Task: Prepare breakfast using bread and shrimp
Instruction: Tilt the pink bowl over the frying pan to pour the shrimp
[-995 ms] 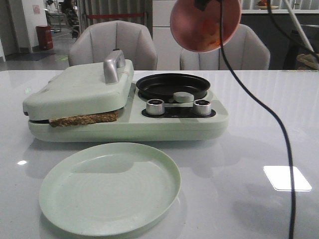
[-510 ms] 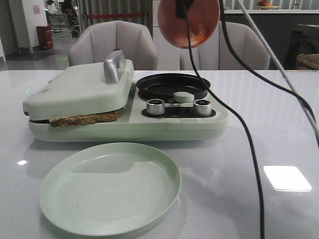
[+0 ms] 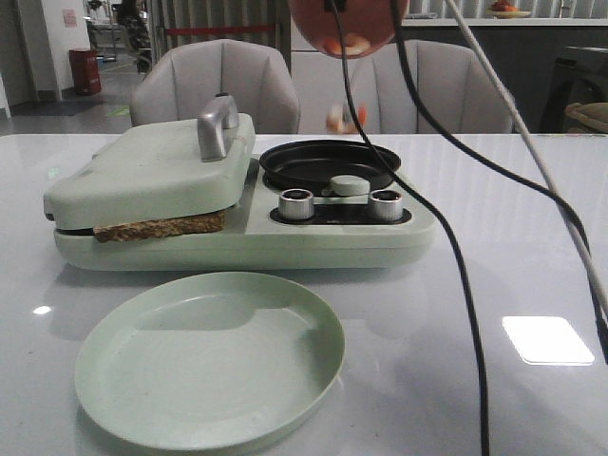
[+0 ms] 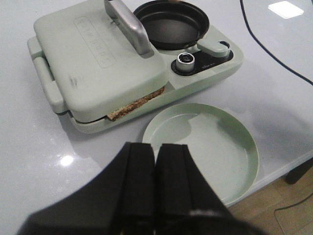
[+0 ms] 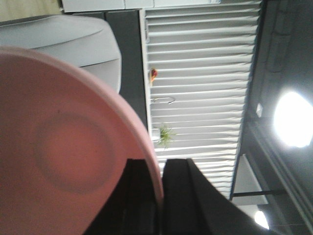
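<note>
White table (image 3: 532, 237), right jaws clamping pink bowl (image 5: 63, 161)

The left gripper (image 4: 155, 161) hung above the table, fingers pressed together — the right gripper (image 5: 160, 196) was raised high, clamped on a bowl rim (image 5: 146, 147).

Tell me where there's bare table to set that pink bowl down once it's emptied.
The widest bare patch is the white table right of the breakfast maker and green plate, though black cables hang across it. A narrower strip lies left of the plate. The middle is crowded: the maker with bread under its lid, the plate just in front, the pink bowl tipped above the pan.
</note>
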{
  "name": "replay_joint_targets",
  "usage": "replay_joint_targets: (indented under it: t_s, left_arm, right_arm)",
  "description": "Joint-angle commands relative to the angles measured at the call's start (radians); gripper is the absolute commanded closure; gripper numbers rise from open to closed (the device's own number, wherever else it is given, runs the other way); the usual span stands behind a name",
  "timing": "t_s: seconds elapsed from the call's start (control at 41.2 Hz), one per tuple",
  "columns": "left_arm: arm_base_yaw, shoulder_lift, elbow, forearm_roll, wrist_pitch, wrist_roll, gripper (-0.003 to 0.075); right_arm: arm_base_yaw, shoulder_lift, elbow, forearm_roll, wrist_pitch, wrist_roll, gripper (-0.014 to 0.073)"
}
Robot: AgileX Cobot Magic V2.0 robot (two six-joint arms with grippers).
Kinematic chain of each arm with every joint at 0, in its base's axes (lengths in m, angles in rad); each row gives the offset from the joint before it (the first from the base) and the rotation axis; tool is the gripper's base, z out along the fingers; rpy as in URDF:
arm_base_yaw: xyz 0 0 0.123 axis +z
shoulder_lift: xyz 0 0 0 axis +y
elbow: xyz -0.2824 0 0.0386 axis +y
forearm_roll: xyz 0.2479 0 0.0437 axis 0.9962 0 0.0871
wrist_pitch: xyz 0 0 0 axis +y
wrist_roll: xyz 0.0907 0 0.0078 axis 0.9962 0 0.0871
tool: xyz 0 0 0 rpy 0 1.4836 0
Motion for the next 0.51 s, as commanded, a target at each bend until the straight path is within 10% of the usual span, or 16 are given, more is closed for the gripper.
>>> replay_joint_targets:
  t_s: [0.0, 0.485]
  left_arm:
    - [0.003, 0.001, -0.028, -0.005, -0.077, -0.009, 0.0618]
    - [0.003, 0.001, -0.028, -0.005, -0.077, -0.009, 0.0618]
  right_arm:
    - [0.006, -0.070, -0.042, -0.132, 0.022, 0.002, 0.0624]
    - [0.006, -0.067, -0.042, -0.106, 0.030, 0.005, 0.0624]
